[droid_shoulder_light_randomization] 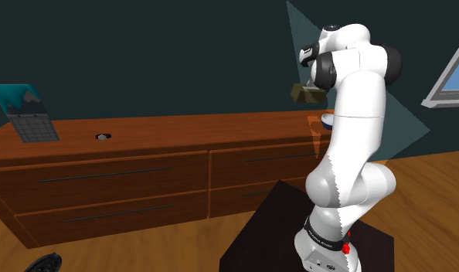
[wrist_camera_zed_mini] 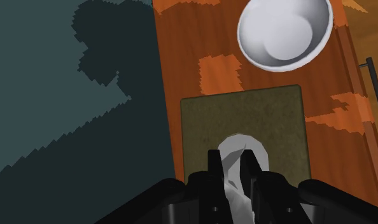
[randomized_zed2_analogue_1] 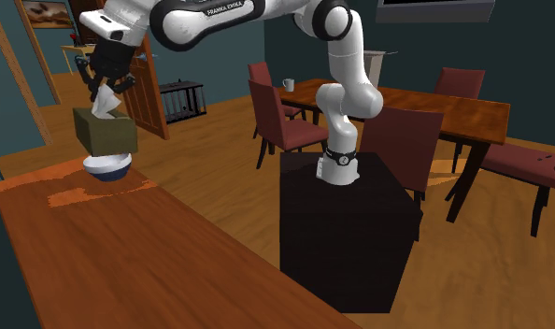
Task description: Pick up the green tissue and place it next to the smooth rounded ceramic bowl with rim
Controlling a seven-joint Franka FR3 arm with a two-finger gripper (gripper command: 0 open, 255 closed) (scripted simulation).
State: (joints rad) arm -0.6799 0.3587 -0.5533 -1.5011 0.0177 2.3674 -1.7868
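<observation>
Aloft, the olive-green tissue box [randomized_zed2_analogue_1: 106,134] hangs from the gripper [wrist_camera_zed_mini: 232,159], its fingers [wrist_camera_zed_mini: 214,167] pinched on the white tissue tuft [wrist_camera_zed_mini: 240,145]; it hovers over the wooden dresser [randomized_zed2_analogue_1: 126,252], near the white bowl [wrist_camera_zed_mini: 284,32]; the arm [randomized_zed2_analogue_1: 215,11] reads "FRANKA EMIKA".

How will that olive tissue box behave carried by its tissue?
Probably light: the box hangs clear of the dresser from its white tissue alone. It may swing or slip free, since the gripper pinches only soft tissue.
</observation>
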